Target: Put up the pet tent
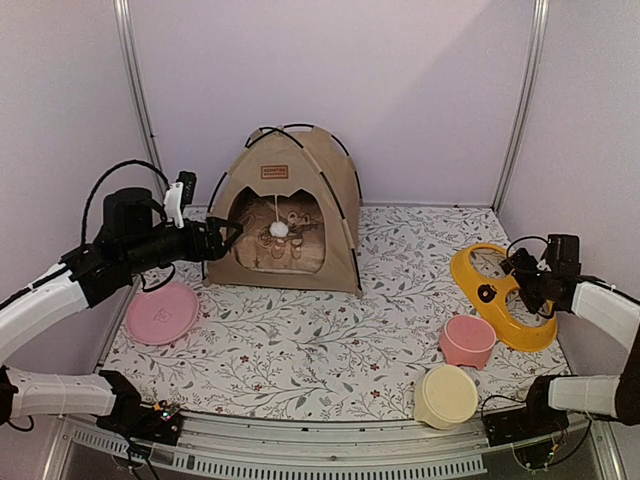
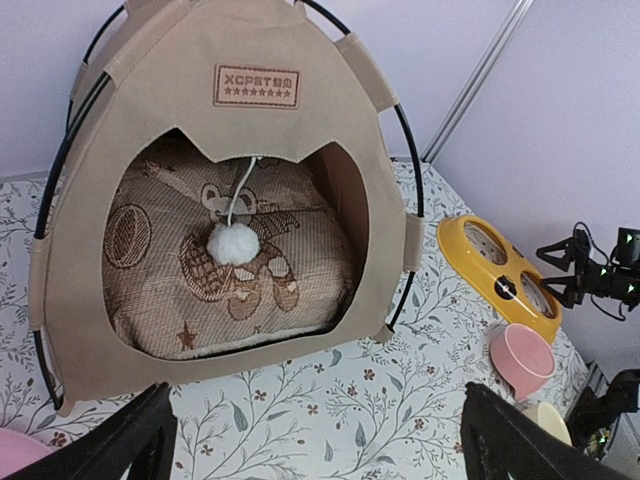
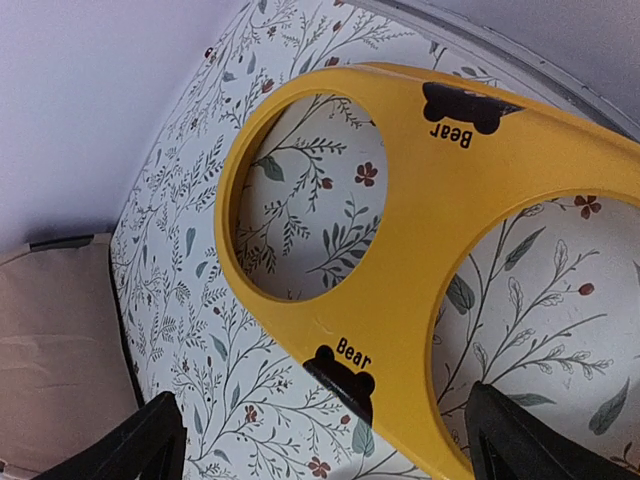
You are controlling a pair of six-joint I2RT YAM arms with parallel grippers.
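Note:
The tan pet tent [image 1: 290, 175] stands upright at the back middle of the mat, its thin black poles [image 2: 405, 150] arched over it. It has a brown label patch [image 2: 256, 86] above the cat-head doorway, and a white pom-pom [image 2: 232, 243] hangs in the opening. A bear-print cushion [image 2: 190, 290] lies inside. My left gripper [image 1: 224, 237] is open and empty just in front of the tent's left front; in the left wrist view it [image 2: 315, 450] hangs over the mat. My right gripper [image 1: 511, 268] is open and empty over a yellow bowl holder [image 3: 420, 250]. The tent's side shows in the right wrist view [image 3: 50, 350].
A pink plate [image 1: 162, 312] lies at the left. A pink bowl [image 1: 467, 340] and a cream bowl [image 1: 446, 396] stand at the front right beside the yellow holder [image 1: 505, 300]. The floral mat [image 1: 300, 340] covers the table. Walls close in the back and sides.

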